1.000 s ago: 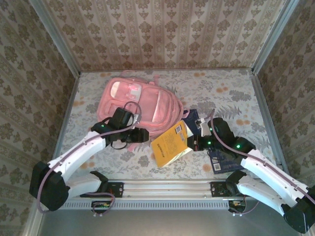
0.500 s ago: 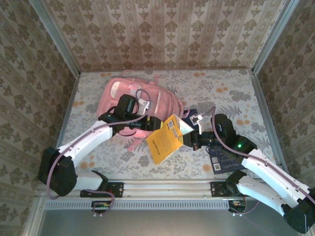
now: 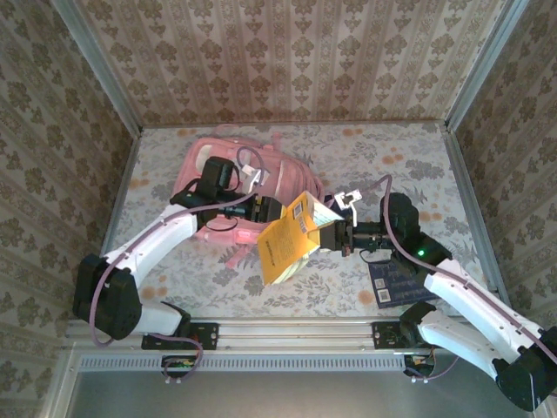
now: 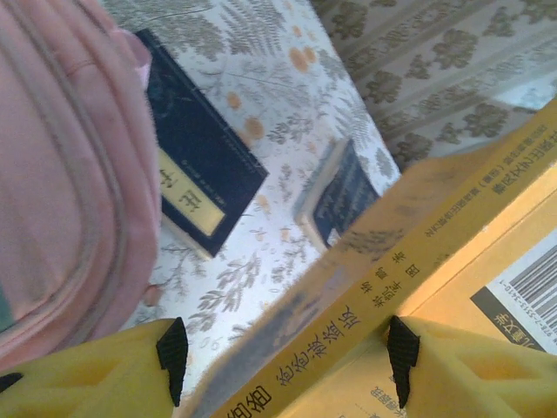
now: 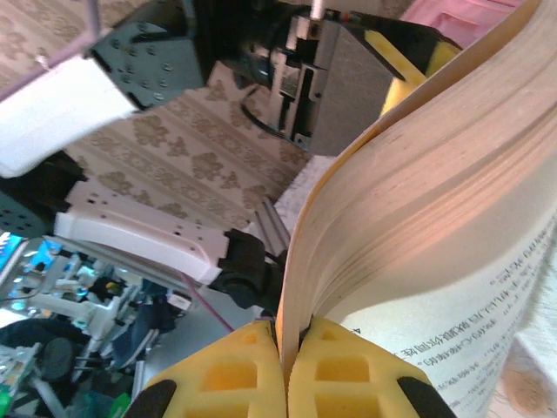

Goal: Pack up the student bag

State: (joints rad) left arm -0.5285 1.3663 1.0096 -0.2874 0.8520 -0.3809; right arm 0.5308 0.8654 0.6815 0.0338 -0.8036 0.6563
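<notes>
Floral table [image 3: 392,157], papered walls: a yellow book [image 3: 287,244] held up between two arms.
The right gripper [image 5: 285,335] is clamped on the book's thin outer leaf, lifting it off the table. The left gripper [image 4: 287,353] has its fingers apart astride the spine, probably to take or steer it toward the student bag [image 3: 198,161] lying far left. Two dark blue books [image 4: 196,170] wait flat nearby.

Top view: soft, even light, a bit washed out, warm cast, only faint shadows on table [image 3: 365,161]. Left wrist cam: book [image 4: 348,300] close, fairly sharp; bag [image 4: 61,174] soft; glare top-right corner. Right wrist cam: pages bright, lower-left bkgd dim.
</notes>
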